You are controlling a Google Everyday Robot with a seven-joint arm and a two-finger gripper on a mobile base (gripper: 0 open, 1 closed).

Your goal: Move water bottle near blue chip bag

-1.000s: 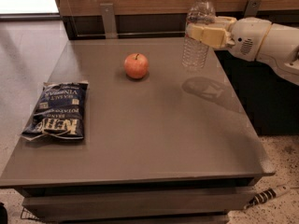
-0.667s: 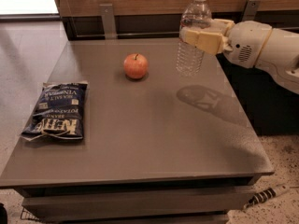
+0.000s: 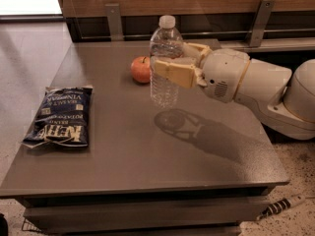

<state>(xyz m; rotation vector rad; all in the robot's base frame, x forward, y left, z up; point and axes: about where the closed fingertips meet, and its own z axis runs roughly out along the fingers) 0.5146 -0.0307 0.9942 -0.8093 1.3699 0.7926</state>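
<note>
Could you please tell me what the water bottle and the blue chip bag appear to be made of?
Water bottle, held above the table in the gripper: clear plastic, ribbed, see-through, white cap. Blue chip bag, lying at the table's left: probably glossy plastic film, crinkled with sheen.

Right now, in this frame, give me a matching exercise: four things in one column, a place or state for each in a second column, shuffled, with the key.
1 water bottle
2 blue chip bag
3 apple
4 gripper

A lying flat by the left edge of the table
B shut on the bottle, reaching in from the right of the view
C upright, held off the table
D sitting on the table just behind the bottle

Pairs: 1-C, 2-A, 3-D, 4-B
</note>
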